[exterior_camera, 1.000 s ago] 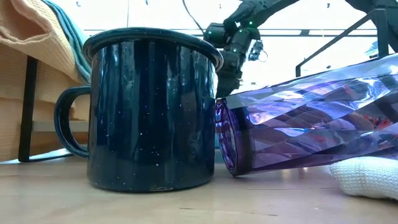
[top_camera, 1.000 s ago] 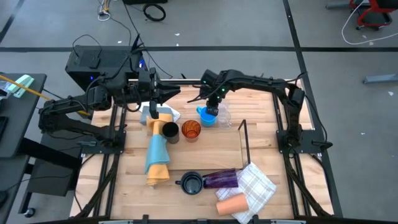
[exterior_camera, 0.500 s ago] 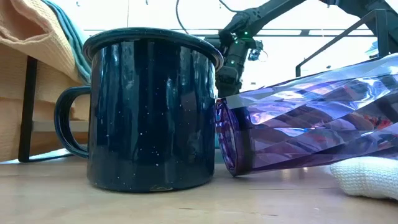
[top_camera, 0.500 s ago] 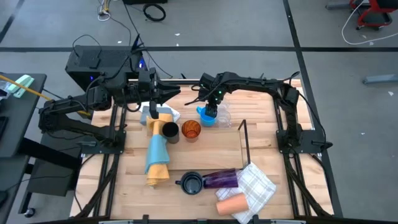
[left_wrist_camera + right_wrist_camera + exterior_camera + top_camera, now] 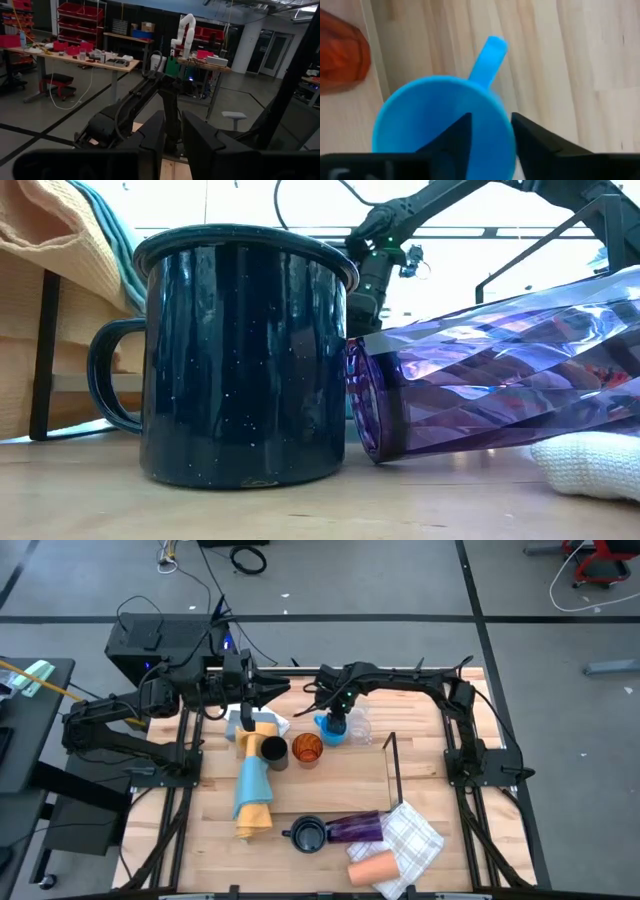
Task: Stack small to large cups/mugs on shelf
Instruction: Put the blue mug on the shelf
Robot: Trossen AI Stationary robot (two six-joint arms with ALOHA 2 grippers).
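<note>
A bright blue handled cup [image 5: 329, 729] stands upright on the table at the far middle, beside clear glasses [image 5: 359, 726]. My right gripper [image 5: 337, 718] is open right above it, pointing down; in the right wrist view [image 5: 491, 135] its fingers stand either side of the blue cup's [image 5: 440, 120] wall. A black cup [image 5: 273, 751] and an amber cup [image 5: 307, 749] stand nearer. The dark mug [image 5: 245, 355], the purple tumbler [image 5: 490, 370] on its side and a peach cup [image 5: 372, 867] are at the near edge. My left gripper [image 5: 268, 690] waits, part open and empty, at the far left. My right gripper comes from above, pointing down. One finger [image 5: 454, 137] is inside the blue cup and one [image 5: 535, 140] outside, with the cup's rim [image 5: 507, 131] between them. I cannot tell whether the fingers touch the wall. The cup stands on the table.
The thin black rod shelf [image 5: 393, 768] stands right of the table's middle. A rolled yellow-and-blue cloth [image 5: 251, 785] lies at the left. A white checked cloth [image 5: 412, 838] lies at the near right. Bare wood shows between the amber cup and the shelf.
My right gripper has moved a little toward the table's left edge and down, coming over the blue cup. The cup has stayed where it was.
</note>
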